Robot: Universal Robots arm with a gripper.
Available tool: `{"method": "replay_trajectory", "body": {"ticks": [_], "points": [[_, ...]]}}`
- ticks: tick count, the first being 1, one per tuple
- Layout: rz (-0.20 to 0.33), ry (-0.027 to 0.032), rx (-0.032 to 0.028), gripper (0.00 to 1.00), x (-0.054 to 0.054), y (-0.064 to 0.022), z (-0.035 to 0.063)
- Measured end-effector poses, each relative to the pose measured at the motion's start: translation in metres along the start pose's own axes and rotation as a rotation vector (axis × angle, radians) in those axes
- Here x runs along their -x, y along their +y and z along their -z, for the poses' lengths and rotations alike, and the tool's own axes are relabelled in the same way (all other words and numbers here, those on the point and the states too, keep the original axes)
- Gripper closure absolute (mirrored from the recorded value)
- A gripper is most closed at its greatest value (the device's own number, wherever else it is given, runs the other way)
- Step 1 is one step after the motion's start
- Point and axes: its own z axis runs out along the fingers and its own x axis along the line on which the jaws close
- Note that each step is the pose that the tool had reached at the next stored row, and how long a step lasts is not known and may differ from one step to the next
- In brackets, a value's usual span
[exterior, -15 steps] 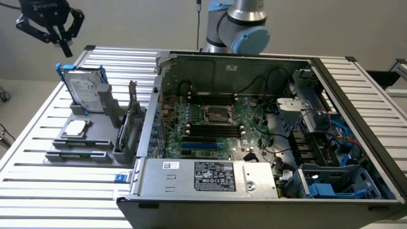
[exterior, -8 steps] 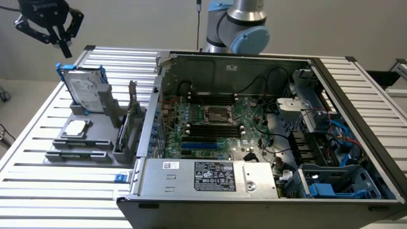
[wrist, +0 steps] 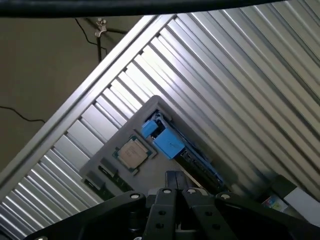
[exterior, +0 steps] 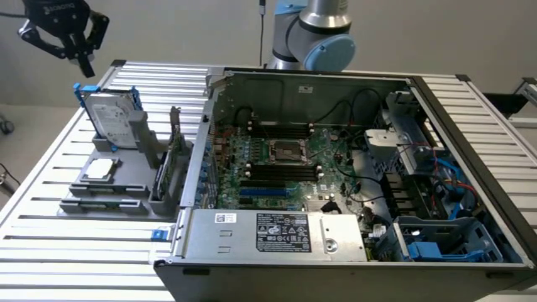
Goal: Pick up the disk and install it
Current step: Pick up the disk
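Disk (exterior: 113, 119) stands upright in grey holder (exterior: 126, 187) on tabletop (exterior: 59, 251), at the exterior view's left of open computer case (exterior: 310, 94). Gripper (exterior: 82, 63) hangs above disk, apart from it, fingers pressed together, empty. Chip (exterior: 100, 168) lies flat in holder near disk.

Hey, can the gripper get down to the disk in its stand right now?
Probably yes. The gripper hangs just above the disk, which stands upright in the grey holder with its blue top edge exposed. Nothing sits between them.
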Motion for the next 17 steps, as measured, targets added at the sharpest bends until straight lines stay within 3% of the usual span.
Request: {"method": "replay_trajectory", "body": {"ticks": [4, 17], "points": [[0.057, 0.0049, -0.01, 0.89, -0.0003, 0.0002, 0.0], [0.26, -0.0006, -0.0061, 0.89, -0.0003, 0.0003, 0.0]]}}
